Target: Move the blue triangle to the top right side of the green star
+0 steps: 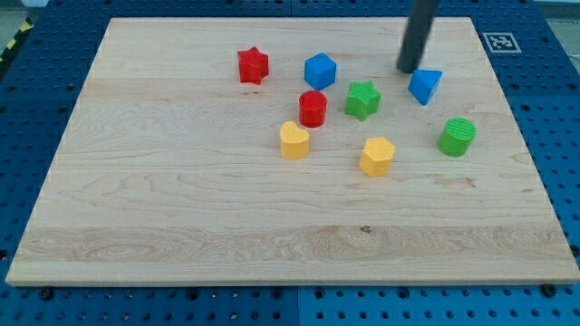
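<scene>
- Across the wooden board [181,199], reading from the view's left, you see the red star [253,66], then the yellow heart [294,141] and the red cylinder [313,108], all well away from the work.
- Next come the blue cube [320,71] at about ten o'clock of the green star [362,100], and the yellow hexagon [377,156] at about five o'clock of it.
- You have no pincer here, so nothing opens or holds: the rod only pushes. My tip [408,69] is moving just beside the blue triangle [425,86], at its eleven o'clock.
- That blue triangle sits near the green star, at about two o'clock, so it looks close to its goal already.
- If you nudge further, keep the push short and aimed through the triangle's middle; from eleven o'clock a push would likely drive it down towards the green cylinder [457,137], so come round to its lower side first.
</scene>
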{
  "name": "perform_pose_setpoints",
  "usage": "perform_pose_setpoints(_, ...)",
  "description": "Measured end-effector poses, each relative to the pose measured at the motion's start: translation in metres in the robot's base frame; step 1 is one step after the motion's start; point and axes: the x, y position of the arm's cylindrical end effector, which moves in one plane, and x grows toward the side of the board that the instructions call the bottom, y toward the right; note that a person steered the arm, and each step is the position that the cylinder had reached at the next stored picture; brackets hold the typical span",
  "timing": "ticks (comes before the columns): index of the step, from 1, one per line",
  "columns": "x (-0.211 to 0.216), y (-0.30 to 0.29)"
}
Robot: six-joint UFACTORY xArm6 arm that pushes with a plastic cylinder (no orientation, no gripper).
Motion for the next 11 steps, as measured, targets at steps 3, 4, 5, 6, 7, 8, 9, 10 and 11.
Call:
perform_pose_setpoints(3, 0.06, 0.044)
perform_pose_setpoints(4, 0.065, 0.004)
perform_pose_setpoints(5, 0.065, -0.018)
perform_pose_setpoints(6, 0.065, -0.018)
perform_pose_setpoints(7, 0.065, -0.02)
perform_pose_setpoints(8, 0.061, -0.024)
perform_pose_setpoints(9, 0.06, -0.032)
perform_pose_setpoints(10, 0.06, -0.037)
perform_pose_setpoints(11, 0.07, -0.03)
